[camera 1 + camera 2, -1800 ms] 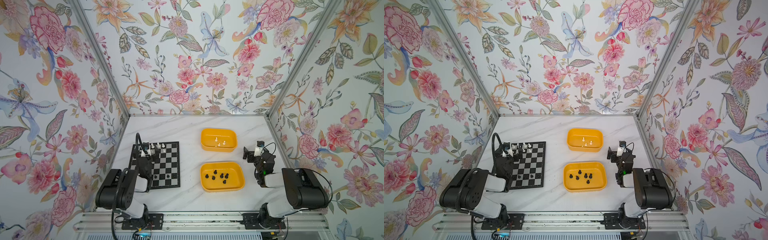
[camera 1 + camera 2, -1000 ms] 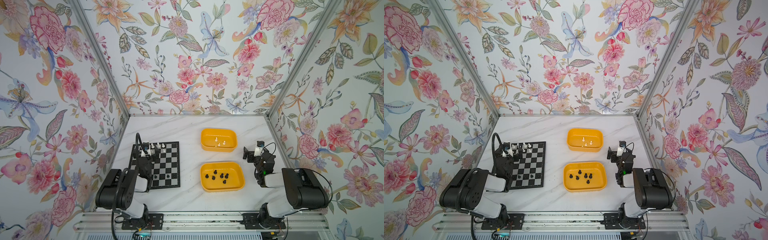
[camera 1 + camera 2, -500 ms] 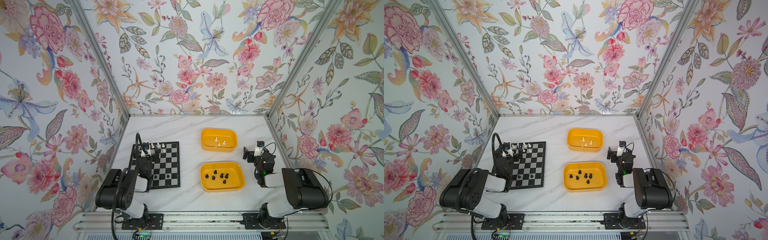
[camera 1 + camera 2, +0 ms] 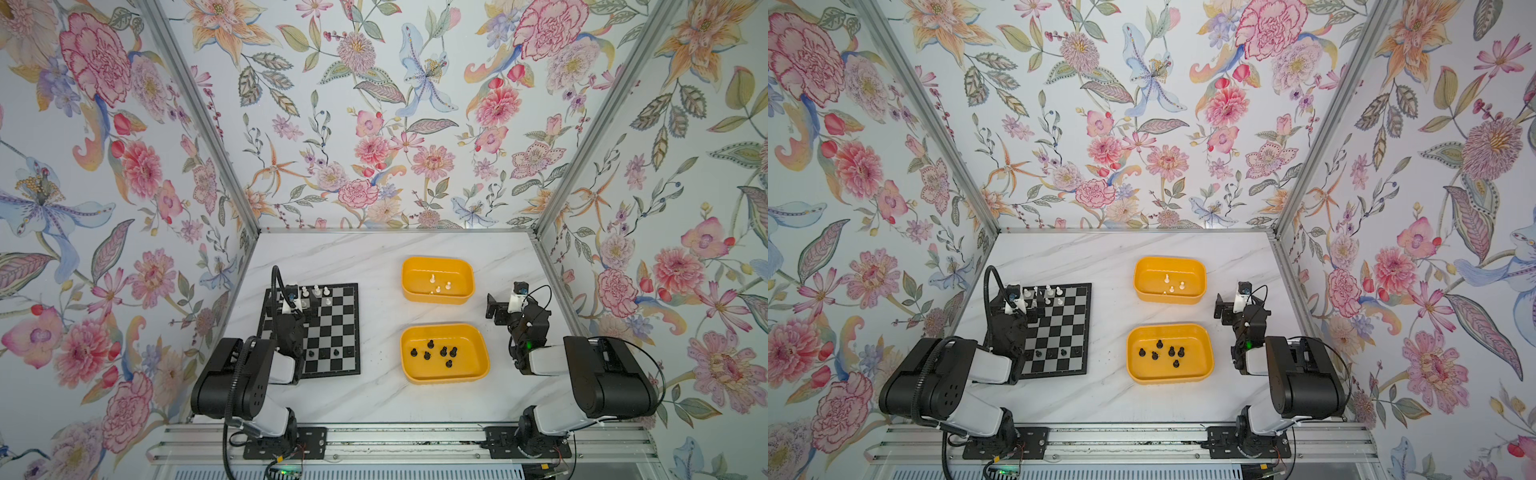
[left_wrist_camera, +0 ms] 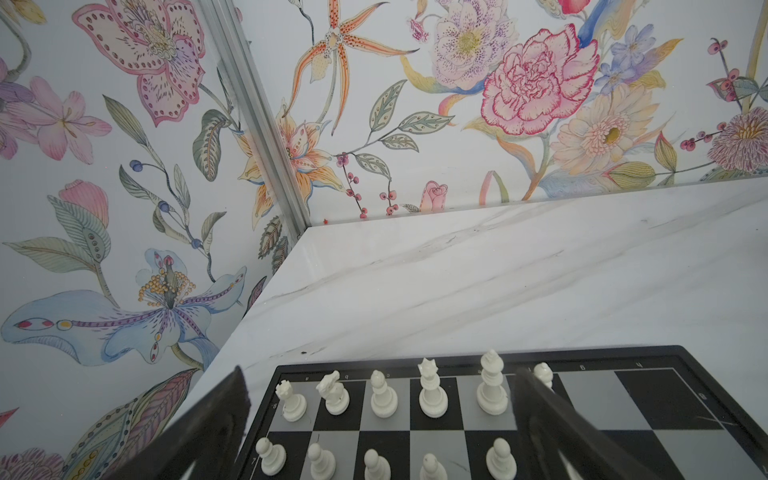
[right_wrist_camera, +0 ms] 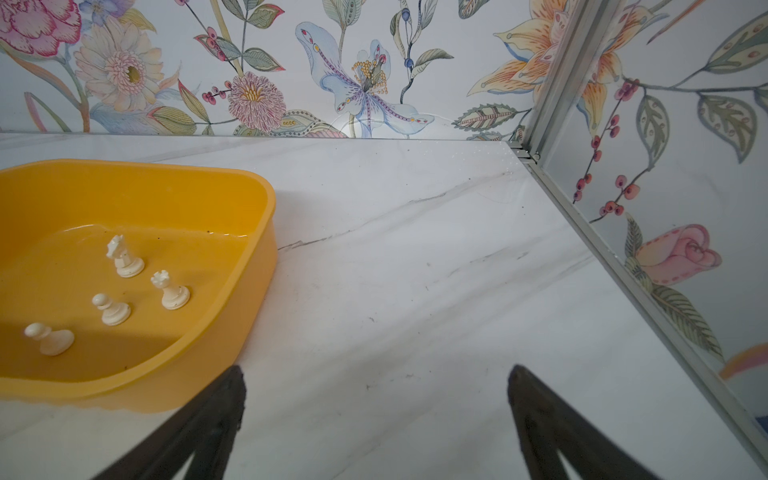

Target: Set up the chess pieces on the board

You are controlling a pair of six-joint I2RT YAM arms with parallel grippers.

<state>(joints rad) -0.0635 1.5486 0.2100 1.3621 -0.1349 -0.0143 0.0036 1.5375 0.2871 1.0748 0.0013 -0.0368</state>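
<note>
The board (image 4: 337, 324) lies at the left of the marble table in both top views. White chess pieces (image 5: 432, 390) stand along its two far rows, a rook, a knight, a bishop, a queen and a king with pawns (image 5: 318, 459) in front. A few black pieces (image 4: 336, 352) stand on its near side. My left gripper (image 5: 379, 372) hangs open over the far left squares and holds nothing. Part of one white piece (image 5: 542, 374) is hidden behind its finger. My right gripper (image 6: 375, 368) is open and empty over bare table by the right wall.
A far yellow tub (image 4: 437, 260) holds several white pieces (image 6: 170, 291), just left of my right gripper (image 4: 498, 307). A near yellow tub (image 4: 443, 328) holds several black pieces (image 4: 443, 351). Flowered walls close in the left, back and right.
</note>
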